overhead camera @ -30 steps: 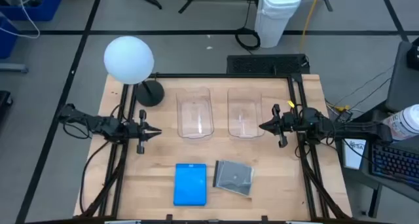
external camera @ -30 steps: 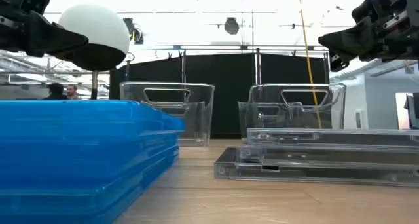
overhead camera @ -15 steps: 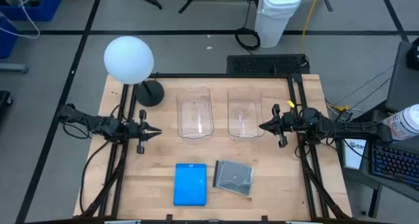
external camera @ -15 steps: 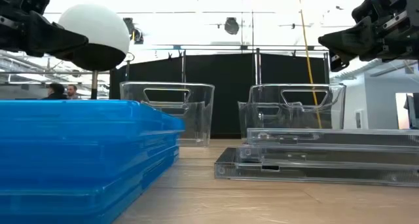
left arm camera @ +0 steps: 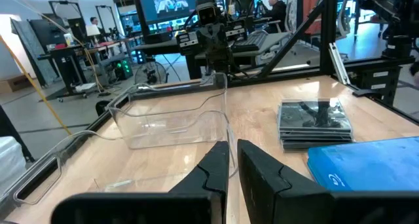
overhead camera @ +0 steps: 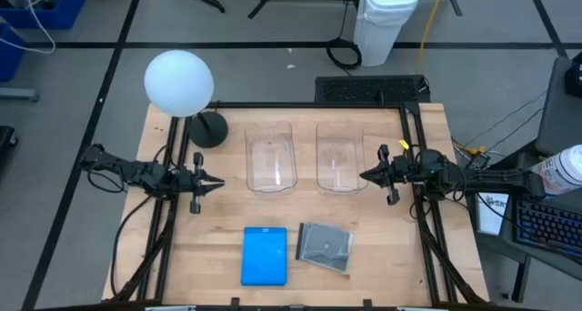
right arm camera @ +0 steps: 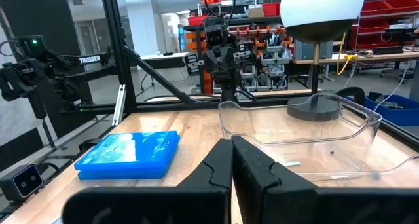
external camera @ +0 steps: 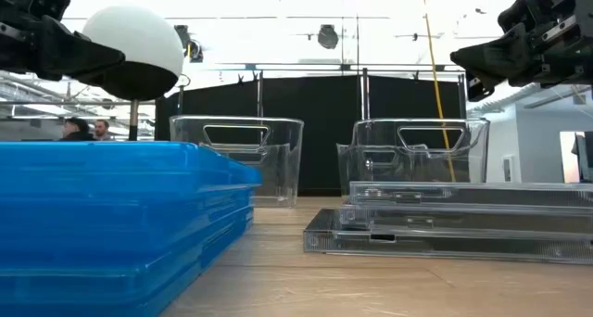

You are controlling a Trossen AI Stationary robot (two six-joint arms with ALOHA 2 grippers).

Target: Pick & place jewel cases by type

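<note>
- We see nothing moved since a second ago; both arms hang where they were.
- The blue cases (overhead camera: 265, 255) and the grey cases (overhead camera: 325, 245) lie side by side near the table's front edge.
- Behind them stand two clear tubs (overhead camera: 272, 156), with a lamp (overhead camera: 179, 82) at the back left.
- The left gripper (overhead camera: 216, 181) is nearly shut and empty; the right gripper (overhead camera: 366, 175) is pressed together.
- In the low view, the blue stack hides the table's left side.

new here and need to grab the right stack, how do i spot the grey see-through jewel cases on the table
Start at the two clear tubs mid-table, then look toward the table's near edge, below the right-hand tub. The grey see-through jewel cases lie there in a slightly skewed stack, squarish and smoky, unlike the solid bright blue cases on their left.
</note>
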